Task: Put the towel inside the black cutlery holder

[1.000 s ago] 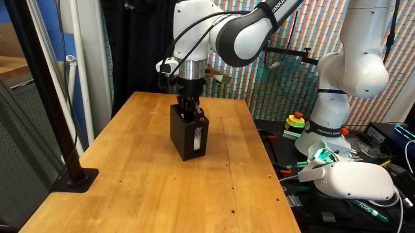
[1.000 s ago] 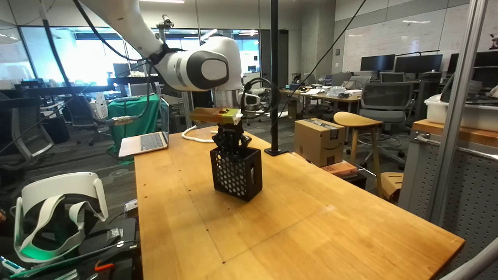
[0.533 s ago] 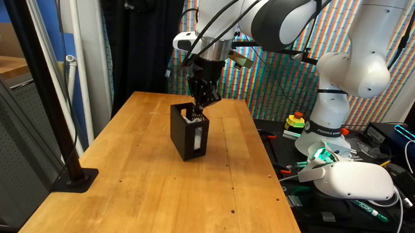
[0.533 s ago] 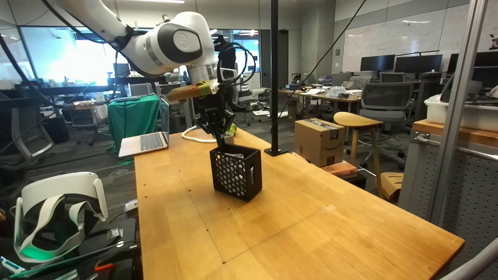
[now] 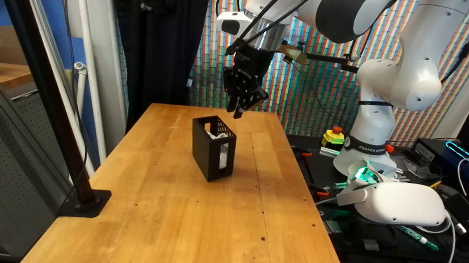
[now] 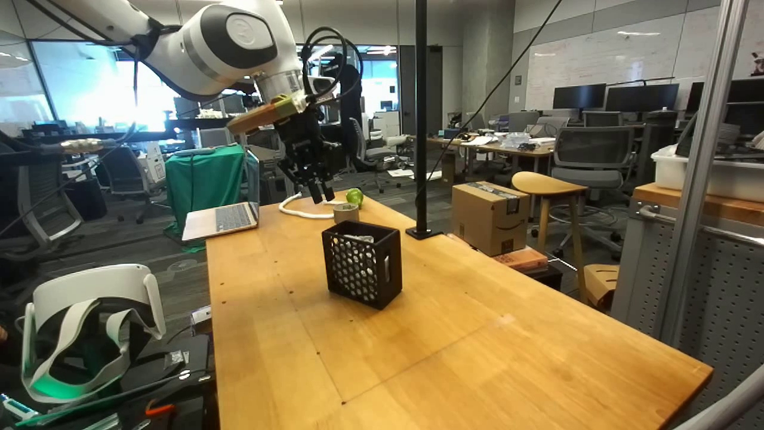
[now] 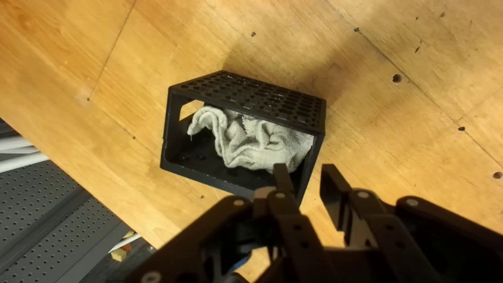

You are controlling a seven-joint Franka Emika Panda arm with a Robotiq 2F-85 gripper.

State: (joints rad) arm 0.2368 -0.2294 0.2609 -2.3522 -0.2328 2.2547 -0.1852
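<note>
Holding the black gripper (image 6: 322, 194) tilted above the wooden counter (image 6: 286, 358), apart from the black cutlery holder (image 6: 378, 272) in both exterior views, with jaws parted and a gap between the fingertips (image 7: 332, 184). Showing, in the wrist view, the pale towel (image 7: 255, 153) crumpled inside the upright holder, bunched along the perforated wall (image 7: 251, 91) and leaving part of the dark bottom (image 7: 202, 147) exposed toward the opposite side. Glimpsed also, in an exterior view, as a white strip behind the slotted end wall (image 5: 214, 162), and as a rumpled patch within the open top. Sharing the counter, in an exterior view, with a tan roll (image 6: 345, 217), a round green object (image 6: 354, 197) just behind it, a white cord (image 6: 301, 214) and, at the edge, an open laptop (image 6: 227, 218). Flanked by a black pole (image 6: 421, 119) at the counter's edge and, across from it, a white headset (image 5: 404, 204), in both exterior views. Including, beside the robot arm's base (image 5: 368, 128), a yellow button box (image 5: 330, 137) topped in red.
</note>
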